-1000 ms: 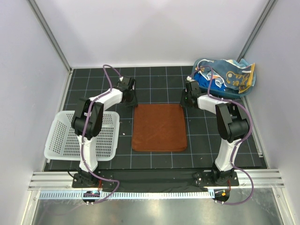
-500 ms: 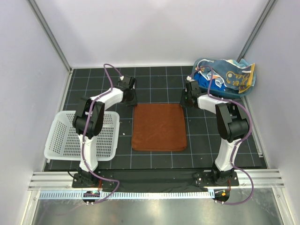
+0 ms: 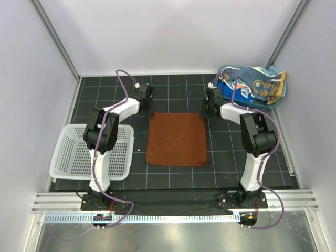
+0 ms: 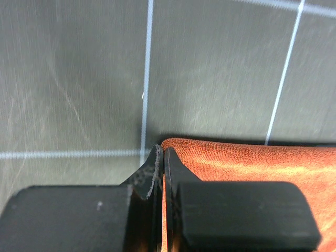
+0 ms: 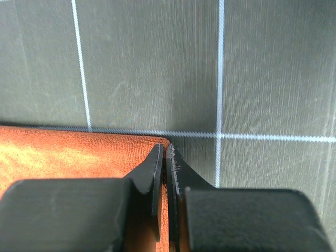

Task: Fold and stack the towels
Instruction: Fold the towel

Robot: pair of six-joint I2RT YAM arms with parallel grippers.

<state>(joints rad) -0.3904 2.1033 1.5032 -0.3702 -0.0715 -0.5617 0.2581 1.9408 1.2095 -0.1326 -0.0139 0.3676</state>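
A rust-brown towel [image 3: 176, 139] lies in the middle of the black grid mat, its far edge raised a little. My left gripper [image 3: 148, 111] is shut on its far left corner [image 4: 181, 147]. My right gripper [image 3: 205, 111] is shut on its far right corner [image 5: 152, 144]. The cloth shows between both pairs of fingers. A light blue towel with orange and yellow spots [image 3: 262, 84] lies heaped with a royal blue towel [image 3: 231, 93] on the blue tub at the back right. A yellow-orange towel shows only as an edge there.
A white mesh basket [image 3: 90, 152] stands at the left by the left arm. The blue tub [image 3: 237, 98] sits in the back right corner. White walls with metal posts close in the mat on three sides.
Both grippers have moved toward the back of the mat, pulling the towel's far edge with them. The towel's near edge has slid back and the cloth lies slightly skewed.
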